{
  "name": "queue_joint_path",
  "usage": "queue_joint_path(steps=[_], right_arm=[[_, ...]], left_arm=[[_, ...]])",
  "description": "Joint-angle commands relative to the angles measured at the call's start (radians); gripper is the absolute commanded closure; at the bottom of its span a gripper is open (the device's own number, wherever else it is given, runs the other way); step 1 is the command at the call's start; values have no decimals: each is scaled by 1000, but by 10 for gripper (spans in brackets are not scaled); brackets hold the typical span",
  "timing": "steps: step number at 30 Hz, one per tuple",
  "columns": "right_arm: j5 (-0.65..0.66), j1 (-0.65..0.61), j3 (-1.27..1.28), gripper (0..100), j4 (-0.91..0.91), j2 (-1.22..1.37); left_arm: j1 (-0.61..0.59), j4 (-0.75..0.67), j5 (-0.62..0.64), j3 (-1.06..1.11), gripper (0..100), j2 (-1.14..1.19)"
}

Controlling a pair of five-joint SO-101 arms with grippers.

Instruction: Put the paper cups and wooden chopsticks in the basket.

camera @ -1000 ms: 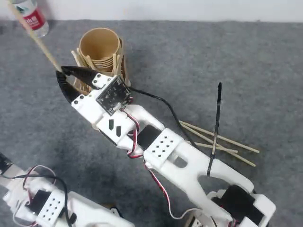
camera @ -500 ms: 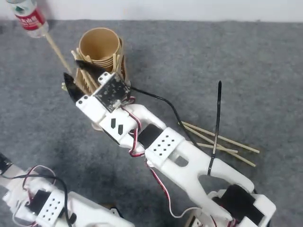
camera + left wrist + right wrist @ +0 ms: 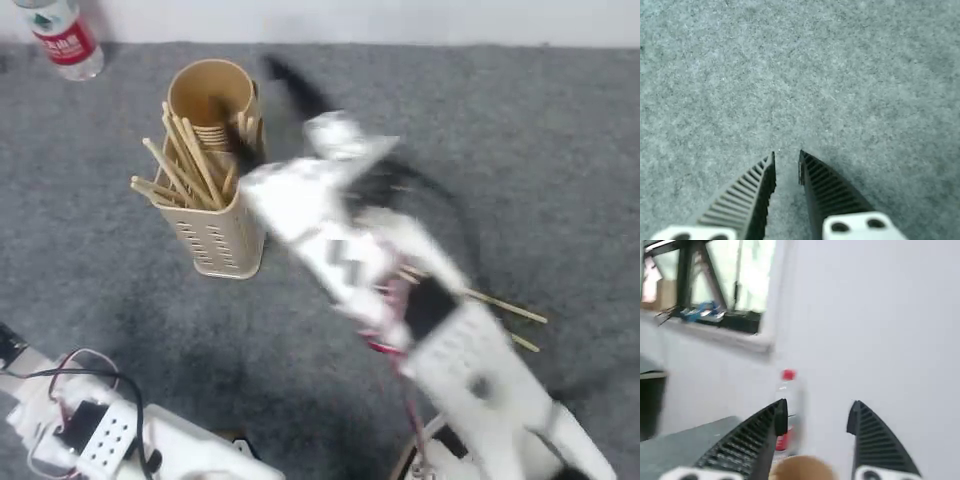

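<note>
We find the right gripper [image 3: 815, 422] released and empty near the basket [image 3: 225, 240], which holds the cups [image 3: 210, 95] and most chopsticks [image 3: 185, 160]; a careless pass toward the loose chopsticks [image 3: 510, 307] on the counter [image 3: 100, 300] could topple it.

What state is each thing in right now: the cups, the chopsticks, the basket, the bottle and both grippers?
Paper cups: stacked, upright in the basket.
Basket: upright, holding cups and chopsticks.
Chopsticks in the basket: leaning, ends sticking out past the rim.
Loose chopsticks: lying flat outside the basket.
Bottle: upright, capped.
Left gripper: slightly open, empty.
Right gripper: open, empty.
</note>
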Motion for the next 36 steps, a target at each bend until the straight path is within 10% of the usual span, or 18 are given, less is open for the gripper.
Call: queue_joint_path(steps=[1, 12, 29, 32, 36], right_arm=[[-6, 203, -17, 814, 234, -240], [29, 898, -94, 818, 797, -489], [1577, 1006, 29, 818, 1471, -499], [1508, 1007, 32, 819, 1408, -499], [1019, 989, 29, 819, 1153, -503]], left_arm=[[-5, -20, -9, -5, 930, -9], [-5, -20, -9, -5, 930, -9], [-5, -20, -9, -5, 930, -9], [-5, -20, -9, -5, 930, -9], [-5, -20, -9, -5, 930, -9]])
